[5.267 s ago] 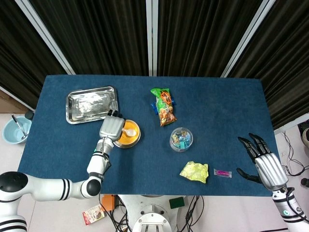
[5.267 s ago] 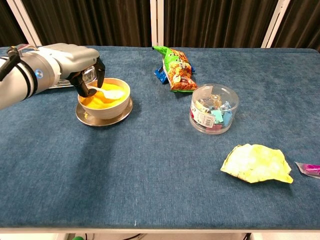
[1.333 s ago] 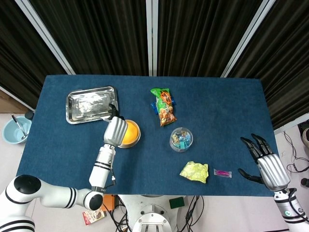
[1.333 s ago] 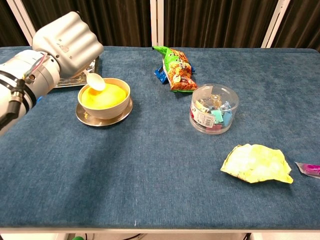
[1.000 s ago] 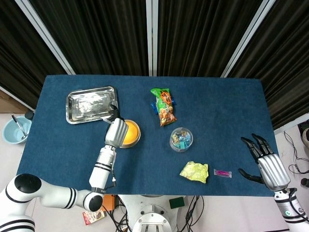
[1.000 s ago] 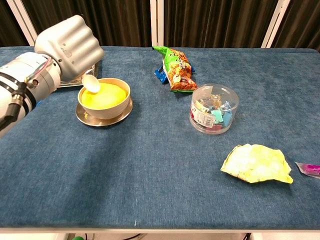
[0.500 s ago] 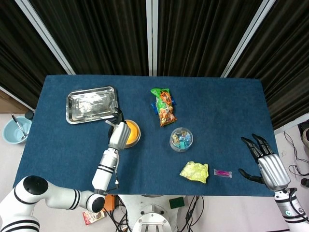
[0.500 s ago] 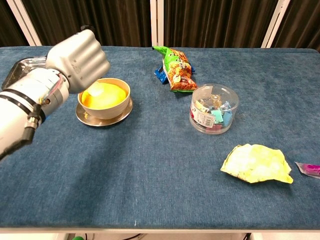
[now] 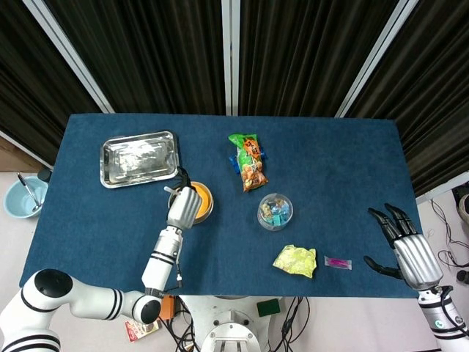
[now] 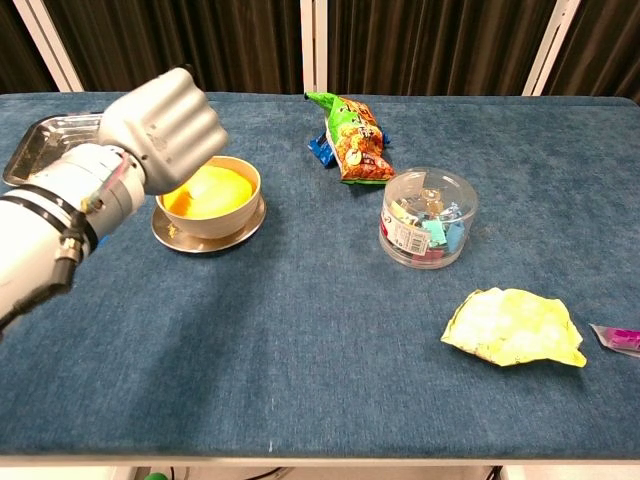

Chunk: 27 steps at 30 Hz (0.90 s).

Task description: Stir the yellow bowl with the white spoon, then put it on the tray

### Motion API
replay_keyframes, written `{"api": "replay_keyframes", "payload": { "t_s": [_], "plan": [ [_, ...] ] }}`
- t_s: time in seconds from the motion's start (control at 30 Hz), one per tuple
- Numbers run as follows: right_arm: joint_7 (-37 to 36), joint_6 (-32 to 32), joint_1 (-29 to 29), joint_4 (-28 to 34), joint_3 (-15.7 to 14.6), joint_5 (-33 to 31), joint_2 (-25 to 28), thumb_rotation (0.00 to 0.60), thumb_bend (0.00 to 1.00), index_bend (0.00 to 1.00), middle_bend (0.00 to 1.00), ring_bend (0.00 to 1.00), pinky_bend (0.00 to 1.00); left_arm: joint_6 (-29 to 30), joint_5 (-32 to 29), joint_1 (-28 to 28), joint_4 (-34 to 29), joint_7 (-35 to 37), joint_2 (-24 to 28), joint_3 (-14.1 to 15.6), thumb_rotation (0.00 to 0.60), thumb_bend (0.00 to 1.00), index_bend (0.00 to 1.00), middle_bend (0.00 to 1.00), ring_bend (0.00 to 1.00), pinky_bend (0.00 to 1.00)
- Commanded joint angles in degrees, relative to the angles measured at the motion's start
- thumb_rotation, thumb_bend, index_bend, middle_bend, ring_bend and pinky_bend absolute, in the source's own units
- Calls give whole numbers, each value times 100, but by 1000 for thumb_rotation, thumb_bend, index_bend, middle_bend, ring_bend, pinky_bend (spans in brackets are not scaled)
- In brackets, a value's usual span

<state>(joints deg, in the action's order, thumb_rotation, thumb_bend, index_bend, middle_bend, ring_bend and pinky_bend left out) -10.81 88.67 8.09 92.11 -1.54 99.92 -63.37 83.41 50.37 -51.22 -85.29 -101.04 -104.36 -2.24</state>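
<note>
The yellow bowl (image 10: 222, 196) stands on a metal saucer (image 10: 205, 237) left of the table's middle. My left hand (image 10: 165, 124) hangs as a closed fist over the bowl's left rim and grips the white spoon (image 10: 207, 179). Only the spoon's handle end shows, sticking out left of the hand. From above, the left hand (image 9: 183, 206) covers most of the bowl (image 9: 204, 198). The steel tray (image 9: 139, 158) lies beyond the bowl at the far left and holds nothing. My right hand (image 9: 407, 250) hovers with fingers spread at the table's near right corner, holding nothing.
A green snack bag (image 10: 350, 125) lies behind the middle of the table. A clear round tub (image 10: 428, 230) of small packets stands right of the bowl. A crumpled yellow wrapper (image 10: 512, 327) and a pink packet (image 10: 620, 338) lie front right. A blue bowl (image 9: 22, 196) sits off the table's left side.
My left hand moved right from the bowl's left rim, bringing the raised spoon tip back into the bowl. The right hand has stayed put.
</note>
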Motion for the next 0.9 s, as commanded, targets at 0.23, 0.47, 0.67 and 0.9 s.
{"api": "replay_keyframes", "payload": {
  "t_s": [0.23, 0.47, 0.67, 0.9],
  "plan": [
    [35, -1, 11, 49, 13, 15, 18, 600, 175, 63, 144, 0, 98, -91, -129, 346, -424, 1067, 499, -305, 600, 444, 600, 528, 372, 237],
    [105, -14, 24, 126, 25, 27, 41, 600, 175, 63, 144, 0, 97, -82, -131, 479, -655, 1487, 803, -387, 600, 443, 600, 525, 371, 236],
    [135, -12, 21, 163, 29, 29, 49, 600, 175, 63, 144, 0, 97, 63, -38, 503, -893, 1473, 958, -379, 600, 444, 600, 525, 371, 238],
    [124, 9, 7, 162, 26, 31, 57, 600, 176, 63, 144, 0, 97, 311, 318, 367, -728, 767, 814, -117, 600, 446, 600, 530, 371, 240]
  ]
}}
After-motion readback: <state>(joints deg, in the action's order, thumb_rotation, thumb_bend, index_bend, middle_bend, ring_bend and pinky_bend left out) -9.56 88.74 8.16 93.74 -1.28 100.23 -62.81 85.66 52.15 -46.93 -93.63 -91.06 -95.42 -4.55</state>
